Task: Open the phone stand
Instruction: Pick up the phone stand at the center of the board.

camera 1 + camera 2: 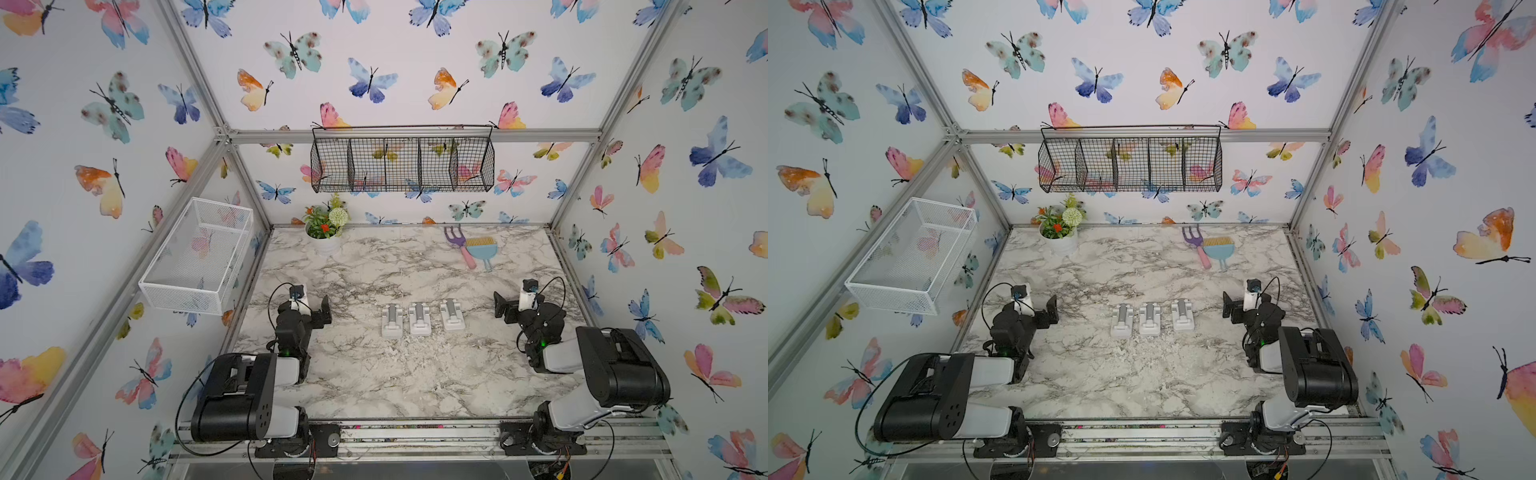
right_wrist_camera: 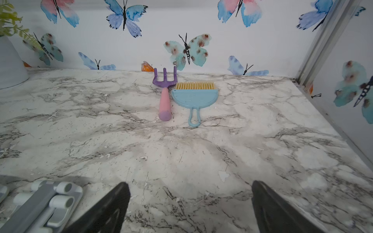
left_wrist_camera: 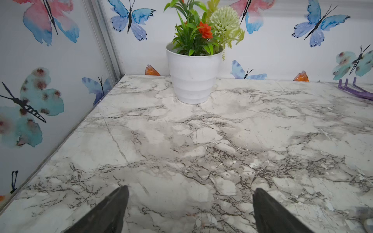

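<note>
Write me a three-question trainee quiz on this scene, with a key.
1. How many phone stands lie on the marble table?
2. True or false: the left gripper is clamped on a stand.
3. What lies right beside the purple rake? A) blue brush B) a mug C) a sponge
Key: 1) three; 2) false, it is open and empty; 3) A.

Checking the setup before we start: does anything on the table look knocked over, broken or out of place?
Nothing is tipped or spilled. The three phone stands lie folded flat in a row. Only the marble table looks worn: white chips and scratches near them.
</note>
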Robot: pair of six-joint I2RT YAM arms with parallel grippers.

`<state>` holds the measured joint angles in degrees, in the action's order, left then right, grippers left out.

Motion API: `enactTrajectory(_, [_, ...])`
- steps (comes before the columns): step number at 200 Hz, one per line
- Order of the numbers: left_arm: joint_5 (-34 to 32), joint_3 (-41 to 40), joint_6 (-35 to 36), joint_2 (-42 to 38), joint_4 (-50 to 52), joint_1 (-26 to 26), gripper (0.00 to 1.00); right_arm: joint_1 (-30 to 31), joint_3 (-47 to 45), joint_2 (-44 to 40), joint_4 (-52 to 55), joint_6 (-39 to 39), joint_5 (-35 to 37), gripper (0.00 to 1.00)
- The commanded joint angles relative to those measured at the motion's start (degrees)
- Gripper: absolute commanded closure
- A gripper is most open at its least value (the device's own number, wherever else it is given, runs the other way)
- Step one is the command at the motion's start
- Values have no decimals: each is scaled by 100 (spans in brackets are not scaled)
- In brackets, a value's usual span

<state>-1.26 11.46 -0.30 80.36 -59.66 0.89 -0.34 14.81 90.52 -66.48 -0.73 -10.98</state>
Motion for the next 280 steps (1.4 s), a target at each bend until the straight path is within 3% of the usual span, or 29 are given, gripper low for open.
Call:
enactTrajectory(1, [-97,110,-5,19,-37,36,2,25,58,27,-102,-50,-78,2])
enactTrajectory(193, [-124,116,0,8,-11,56,2,47,140,-29,76,136,489,1])
enactTrajectory(219, [-320,98,29,-1,-57,166,2,103,537,-202,806,326,1146,2])
enactTrajectory(236, [-538,280,47,-99,328,262,2,115,1463,-253,2764,572,1658,2])
enactTrajectory(280, [-793,1454,-44,-344,2451,323,2,225,2539,-232,4358,1034,1441,2])
